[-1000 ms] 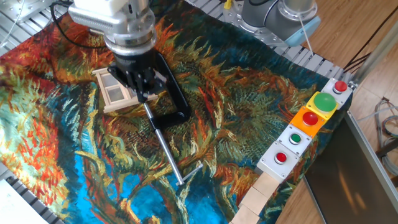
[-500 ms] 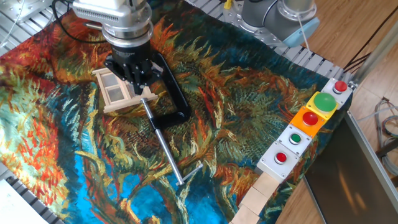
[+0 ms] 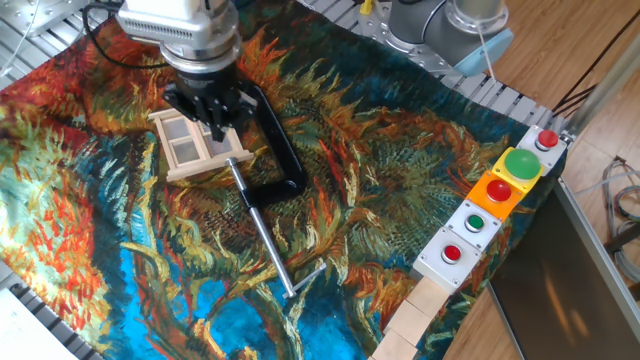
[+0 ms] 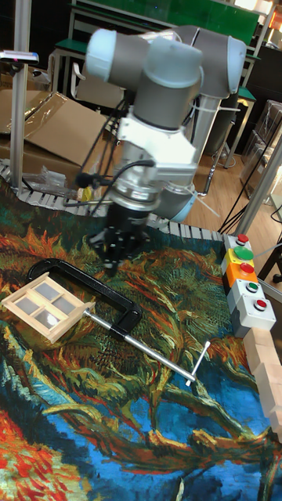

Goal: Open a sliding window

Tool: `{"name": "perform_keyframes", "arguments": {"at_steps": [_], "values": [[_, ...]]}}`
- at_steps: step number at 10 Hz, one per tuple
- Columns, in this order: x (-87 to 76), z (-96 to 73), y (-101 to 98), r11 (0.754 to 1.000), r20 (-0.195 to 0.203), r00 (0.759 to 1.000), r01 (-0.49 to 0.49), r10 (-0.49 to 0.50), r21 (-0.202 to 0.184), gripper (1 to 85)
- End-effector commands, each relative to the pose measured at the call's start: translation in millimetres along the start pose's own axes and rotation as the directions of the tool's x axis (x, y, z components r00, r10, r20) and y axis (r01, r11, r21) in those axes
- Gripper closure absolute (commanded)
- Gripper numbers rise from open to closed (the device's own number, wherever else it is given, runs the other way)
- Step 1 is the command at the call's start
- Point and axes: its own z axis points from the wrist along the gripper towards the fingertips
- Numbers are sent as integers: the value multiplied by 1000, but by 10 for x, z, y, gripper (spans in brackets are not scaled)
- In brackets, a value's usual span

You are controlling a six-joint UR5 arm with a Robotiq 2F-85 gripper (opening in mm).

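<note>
The sliding window (image 3: 193,146) is a small light-wood frame with four panes. It lies flat on the painted cloth at the upper left, and also shows as the window (image 4: 45,303) in the tall fixed view. My gripper (image 3: 221,129) hangs well above the window's right edge, between it and the black C-clamp (image 3: 283,150). In the tall fixed view the gripper (image 4: 110,259) is raised off the cloth, and its dark fingers taper together with nothing held. The window's right rim is partly hidden behind the fingers.
The C-clamp's metal screw rod (image 3: 266,238) runs toward the table front, ending in a cross handle. A row of button boxes (image 3: 497,190) lines the right edge, with wooden blocks (image 3: 410,318) below them. Cables trail behind the arm at the top left.
The gripper has drawn slightly back toward the upper left, off the window's right side. The window and clamp sit where they were.
</note>
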Motion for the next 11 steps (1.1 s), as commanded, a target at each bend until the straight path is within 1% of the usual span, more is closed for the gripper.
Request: {"name": "perform_keyframes", "arguments": {"at_steps": [1,2,3,4,5,6,7,8,9,10,11], "values": [[234,77,-216,996,0,996,88,-88,-8,523],[137,72,-108,998,40,998,51,-49,-47,500],[117,70,-72,998,46,999,22,-19,-62,497],[86,68,-69,998,57,998,-3,6,-64,497],[65,111,-97,998,60,998,14,-11,-54,497],[139,233,-188,998,37,998,45,-43,-49,497],[249,382,-358,996,17,996,83,-83,-28,497],[378,527,-528,992,21,992,126,-125,-15,497],[489,555,-519,991,27,992,127,-126,-43,497],[524,533,-458,991,23,993,117,-116,-67,497],[579,533,-454,992,1,995,103,-103,-71,497]]}}
